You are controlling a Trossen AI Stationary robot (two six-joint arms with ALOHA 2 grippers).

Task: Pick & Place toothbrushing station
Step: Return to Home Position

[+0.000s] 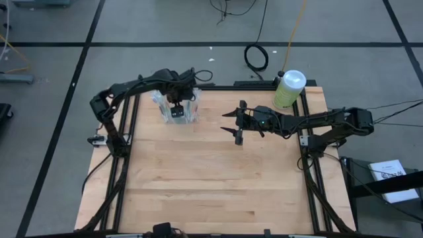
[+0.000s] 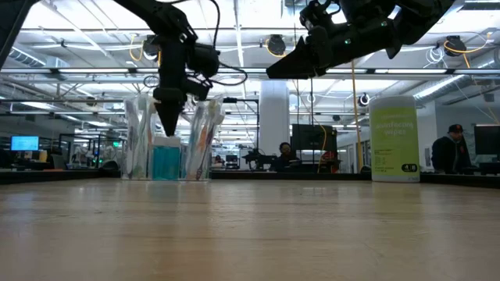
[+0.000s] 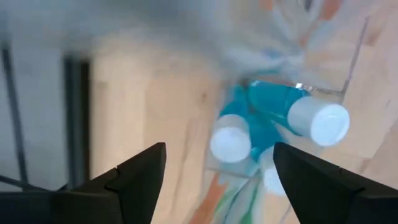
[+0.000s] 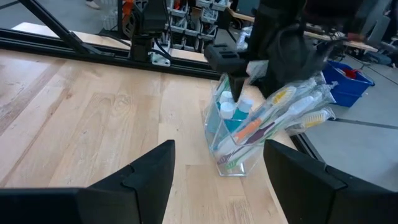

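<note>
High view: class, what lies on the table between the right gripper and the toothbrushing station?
Nothing: only bare table lies between the right gripper and the toothbrushing station, as the high view shows.

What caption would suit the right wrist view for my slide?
Left gripper open above the blue mouthwash bottles in the transparent organizer, beside toothbrushes, on the wooden table.

Pale wood on the table (image 1: pixel 218 185), smooth planks with a soft satin sheen. The toothbrushing station (image 4: pixel 230 163) is clear, glossy plastic. Inside it, mouthwash bottles (image 3: pixel 273 106) show translucent blue plastic under smooth white caps. The left gripper (image 3: pixel 219 149) has matt black fingers (image 3: pixel 137 180). The toothbrush packets (image 4: pixel 292 106) gleam in shiny film.
</note>
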